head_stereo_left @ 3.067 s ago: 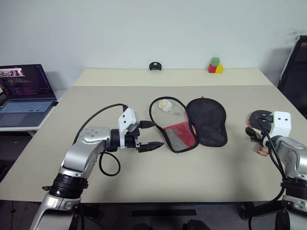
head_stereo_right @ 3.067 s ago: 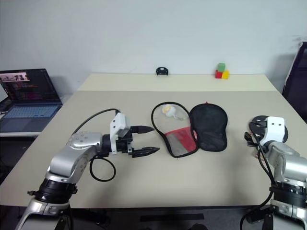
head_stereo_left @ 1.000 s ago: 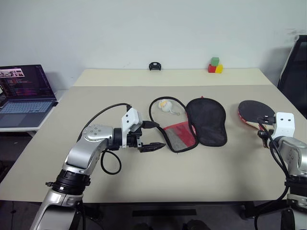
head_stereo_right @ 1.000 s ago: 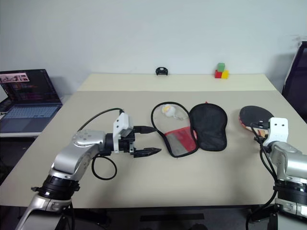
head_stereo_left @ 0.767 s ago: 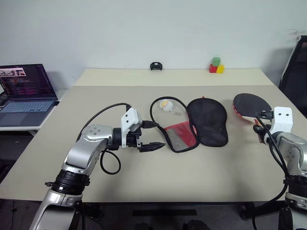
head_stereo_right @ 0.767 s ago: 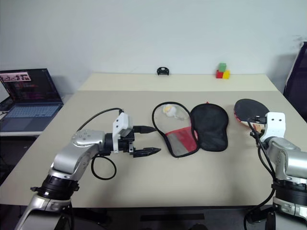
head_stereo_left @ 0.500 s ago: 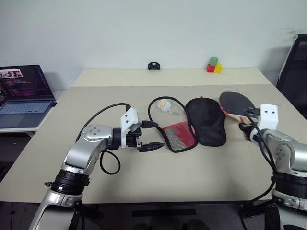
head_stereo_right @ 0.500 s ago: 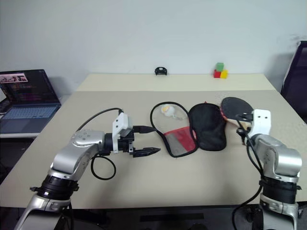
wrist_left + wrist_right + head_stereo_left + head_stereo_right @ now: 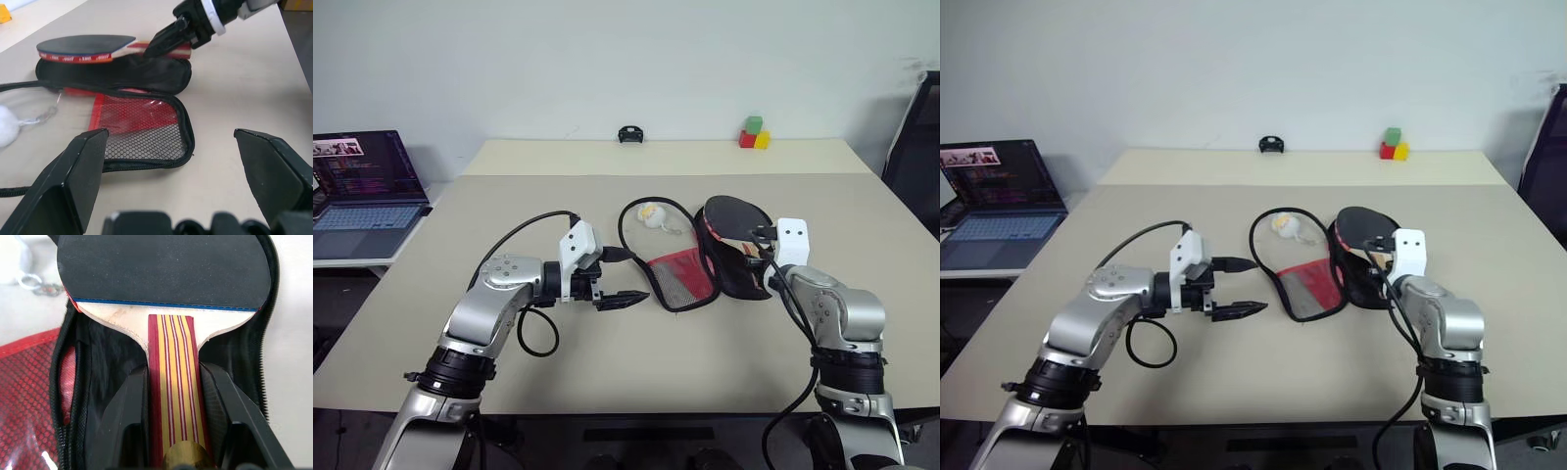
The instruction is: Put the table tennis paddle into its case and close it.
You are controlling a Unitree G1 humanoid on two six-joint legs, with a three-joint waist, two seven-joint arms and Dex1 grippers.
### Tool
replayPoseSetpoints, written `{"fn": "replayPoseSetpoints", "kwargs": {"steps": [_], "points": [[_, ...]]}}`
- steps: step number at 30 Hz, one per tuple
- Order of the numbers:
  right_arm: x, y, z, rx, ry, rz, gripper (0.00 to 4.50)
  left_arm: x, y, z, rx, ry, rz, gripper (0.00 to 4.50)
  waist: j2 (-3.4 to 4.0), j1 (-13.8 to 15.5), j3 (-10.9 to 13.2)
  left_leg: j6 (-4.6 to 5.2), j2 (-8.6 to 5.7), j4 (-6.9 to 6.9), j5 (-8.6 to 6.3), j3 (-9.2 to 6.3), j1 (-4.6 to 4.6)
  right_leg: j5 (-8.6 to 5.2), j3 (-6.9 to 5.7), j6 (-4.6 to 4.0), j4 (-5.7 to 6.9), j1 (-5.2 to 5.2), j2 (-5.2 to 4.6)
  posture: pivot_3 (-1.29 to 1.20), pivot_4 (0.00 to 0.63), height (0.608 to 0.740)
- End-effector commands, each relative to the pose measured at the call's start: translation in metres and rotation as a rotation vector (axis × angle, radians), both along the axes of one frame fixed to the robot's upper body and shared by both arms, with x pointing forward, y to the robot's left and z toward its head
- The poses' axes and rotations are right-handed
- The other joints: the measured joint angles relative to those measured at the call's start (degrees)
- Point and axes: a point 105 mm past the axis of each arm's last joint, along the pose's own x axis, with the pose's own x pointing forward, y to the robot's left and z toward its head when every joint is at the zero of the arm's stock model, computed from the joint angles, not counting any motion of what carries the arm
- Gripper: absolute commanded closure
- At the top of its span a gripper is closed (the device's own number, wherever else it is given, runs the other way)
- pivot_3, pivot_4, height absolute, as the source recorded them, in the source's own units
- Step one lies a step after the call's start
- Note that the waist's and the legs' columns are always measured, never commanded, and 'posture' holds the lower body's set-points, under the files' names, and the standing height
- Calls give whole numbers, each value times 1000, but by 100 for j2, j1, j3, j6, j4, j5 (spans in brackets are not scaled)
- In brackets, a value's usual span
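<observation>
The right gripper (image 9: pixel 173 396) is clamped on the striped wooden handle of the table tennis paddle (image 9: pixel 161 279). The paddle's flat black face hangs just over the black half of the open, soft case (image 9: pixel 680 279). The left gripper (image 9: pixel 623 294) waits wide apart near the red mesh flap. The table (image 9: pixel 705 362) has bare room around.

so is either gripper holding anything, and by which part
The right gripper holds the black-faced wooden table tennis paddle by its red-striped handle; the left gripper holds nothing.
</observation>
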Motion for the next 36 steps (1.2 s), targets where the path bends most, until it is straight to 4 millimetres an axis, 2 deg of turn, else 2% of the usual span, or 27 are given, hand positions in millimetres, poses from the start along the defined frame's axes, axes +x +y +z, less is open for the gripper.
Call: {"fn": "replayPoseSetpoints", "kwargs": {"steps": [1, 12, 17, 27, 31, 35, 36], "points": [[10, 1, 20, -14, -98, -6, 3377, -1, 2, 11, -13, -50, 6, 0, 0, 0, 0, 0, 0, 0, 0, 0, 1, 0, 0, 0, 0, 0, 0, 0, 150, 740], [14, 9, 5, -41, -63, 13, 3377, -3, 3, 10, -15, -49, 13, 0, 1, -1, 0, 0, 0, 0, 0, 1, 1, 0, 1, 0, 2, -1, 0, 0, 150, 740], [14, 13, 6, -36, -71, 7, 3377, -3, 3, 9, -15, -47, 12, 0, 1, -9, 0, 0, 1, 0, 0, 1, 2, 0, 1, 0, 3, -1, 0, 0, 150, 740], [1, 15, 16, -72, -99, 61, 26, -4, 5, 8, -18, -43, 25, 0, 1, -4, 0, 0, 1, 0, 0, -1, 1, 0, 0, 0, 3, -1, 0, 0, 150, 740], [-9, 15, 26, -72, -116, 114, 26, -1, 9, 8, -26, -44, 51, 0, 1, 0, 0, 0, 0, 0, 0, -1, 1, 0, 0, 0, 1, 0, 0, 0, 150, 740], [-18, 14, 44, -52, -166, 188, 26, 6, 19, 8, -49, -45, 122, 0, 1, -5, 0, 0, 2, 0, 0, -2, 2, 0, 0, 0, 2, 0, 1, 0, 150, 740], [-25, 17, 55, -61, -217, 277, 26, 12, 24, 5, -59, -40, 168, 0, 1, -1, 0, 0, 2, 0, 0, -3, 2, 0, -1, 0, 2, 0, 1, 0, 150, 740]]}}
